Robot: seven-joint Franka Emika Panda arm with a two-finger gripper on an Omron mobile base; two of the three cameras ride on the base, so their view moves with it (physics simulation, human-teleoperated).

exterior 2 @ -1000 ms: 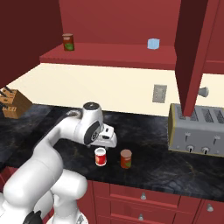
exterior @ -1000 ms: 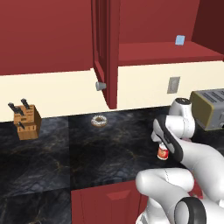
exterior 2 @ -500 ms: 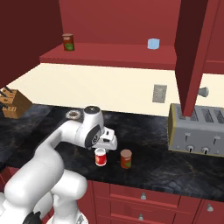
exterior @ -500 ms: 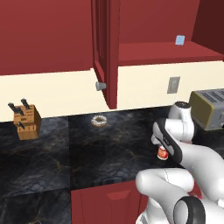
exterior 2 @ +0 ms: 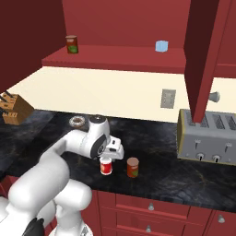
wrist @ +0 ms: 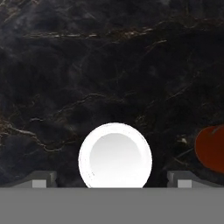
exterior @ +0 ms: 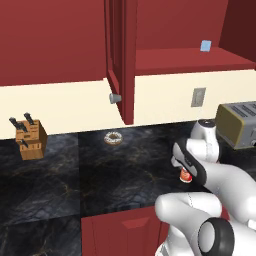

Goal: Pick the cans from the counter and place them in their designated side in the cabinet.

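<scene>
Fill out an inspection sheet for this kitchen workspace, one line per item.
Surface: black marble counter, dry and uncluttered around the cans.
Job's things: red can and maroon can upright, side by side near the front edge; cabinet door open.
Clutter: donut, knife block, toaster; shelf holds a green-label can and a blue box.
Grippers: gripper open, directly above the red can, straddling its pale top.
Cables: nothing seen.
Surroundings: wall outlet.
</scene>
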